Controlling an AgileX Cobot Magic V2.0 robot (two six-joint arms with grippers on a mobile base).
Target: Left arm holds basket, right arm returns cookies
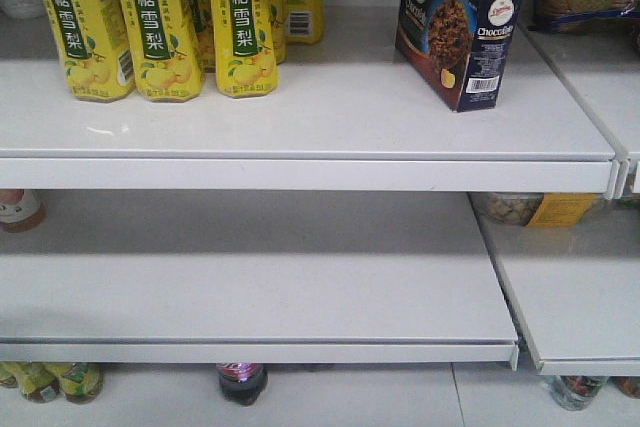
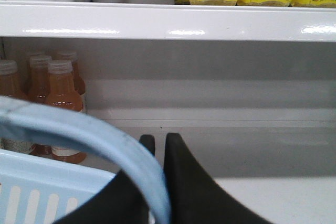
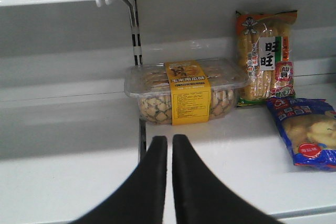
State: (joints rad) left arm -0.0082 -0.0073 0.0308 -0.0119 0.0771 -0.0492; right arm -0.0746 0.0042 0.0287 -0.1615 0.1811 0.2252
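Observation:
The cookies point(image 1: 458, 27), a dark navy box with a cookie picture, stand upright on the upper shelf point(image 1: 330, 117) at the right, apart from both grippers. In the left wrist view my left gripper point(image 2: 157, 140) is shut on the light blue handle point(image 2: 100, 136) of the basket point(image 2: 37, 198), whose slotted wall shows at the lower left. In the right wrist view my right gripper point(image 3: 169, 141) hovers over a lower shelf, jaws shut with nothing between them. Neither gripper appears in the front view.
Yellow drink cartons point(image 1: 160, 22) line the upper shelf's left. Orange bottles point(image 2: 60, 103) stand behind the basket. Ahead of the right gripper lie a clear snack tub point(image 3: 184, 90), a rice cracker bag point(image 3: 265, 56) and a blue packet point(image 3: 307, 129).

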